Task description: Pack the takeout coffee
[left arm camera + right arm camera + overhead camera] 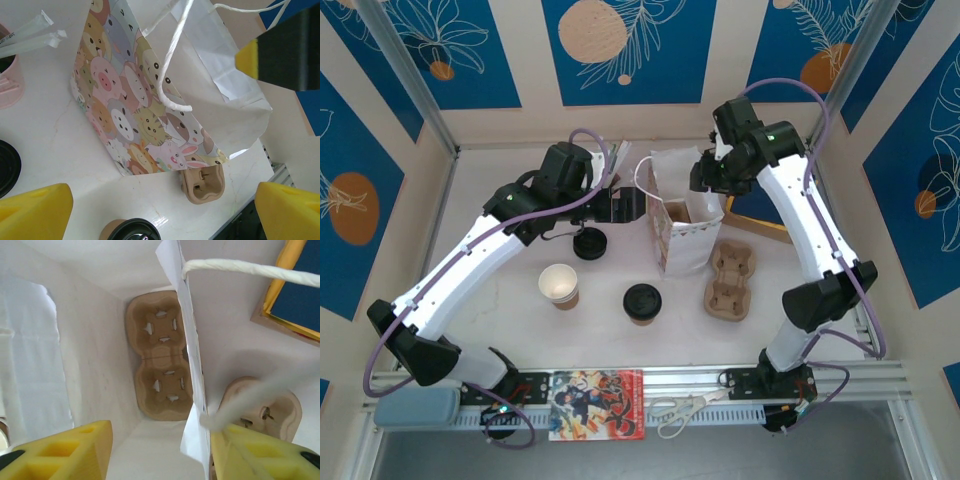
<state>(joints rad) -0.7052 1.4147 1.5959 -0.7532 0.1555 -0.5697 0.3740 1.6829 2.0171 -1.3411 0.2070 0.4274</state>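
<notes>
While the takeout coffee point(559, 285) stands upright and uncovered on the desk point(500, 300), left of centre, neither end effector touches it. Its pale inside faces up in the overhead view. To its right sits a black-lidded cup point(642, 302), and behind it a loose black lid point(588, 243) lies near the left end effector point(620, 207).

The left wrist view adds what the overhead view cannot give. The side of the paper bag point(680, 225) is printed with cartoon animals. The left end effector's yellow fingers point(35, 210) are spread wide, with nothing between them, facing that printed side. At the left edge of that view a pink cup point(7, 80) holds wrapped straws point(30, 35).

The right end effector point(706, 178) hangs at the bag's open mouth. Its wrist view looks straight down inside, where a cup carrier point(157, 370) lies flat on the bottom and nothing else is with it. Its fingers are also spread: one is inside the bag and the other outside, with the bag's wall between them. The white cord handle point(240, 267) crosses above.

A second carrier point(730, 280) lies on the desk just right of the bag, empty. Scissors point(680, 408) and a comic booklet point(597, 403) rest at the near edge.
</notes>
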